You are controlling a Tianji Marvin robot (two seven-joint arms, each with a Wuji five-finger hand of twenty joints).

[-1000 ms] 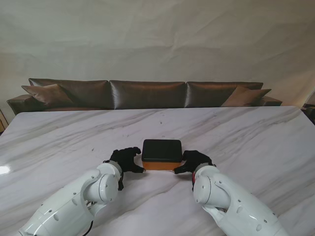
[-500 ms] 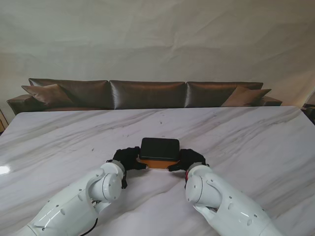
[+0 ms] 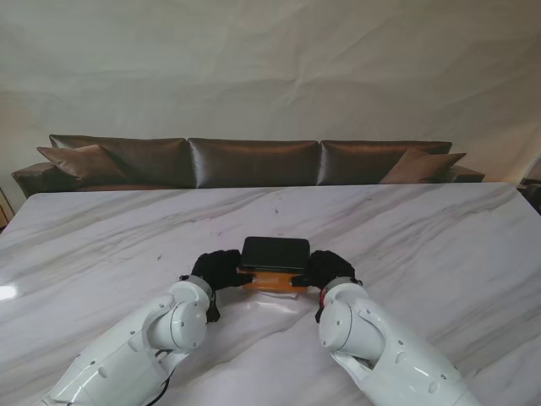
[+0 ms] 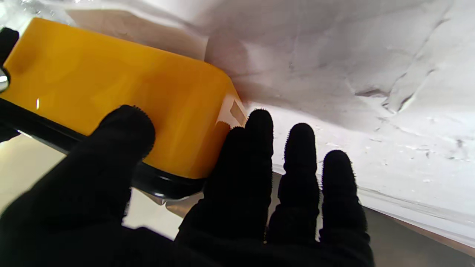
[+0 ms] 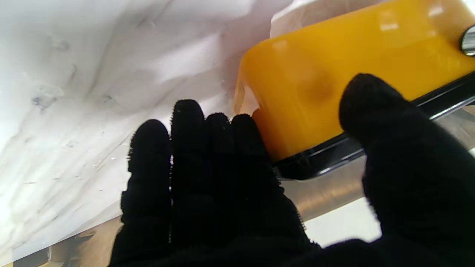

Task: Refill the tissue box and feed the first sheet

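The tissue box [image 3: 275, 264] has an orange body and a black lid, and sits at the middle of the marble table, slightly raised off it. My left hand [image 3: 218, 269] in a black glove grips its left end, thumb on the orange side [image 4: 122, 107] and fingers [image 4: 259, 148] at the corner. At the opposite end my right hand [image 3: 328, 269] holds the box [image 5: 334, 74] the same way, thumb on the side, fingers [image 5: 185, 148] at the corner. A white tissue sheet can be seen beneath the box.
The white marble table [image 3: 423, 237] spreads wide around the box. A dark brown sofa [image 3: 254, 161] runs along its far edge, with a pale cloth backdrop behind.
Both hands have moved inward from beside the box and closed on its ends. The box has lifted a little and shifted slightly away from me.
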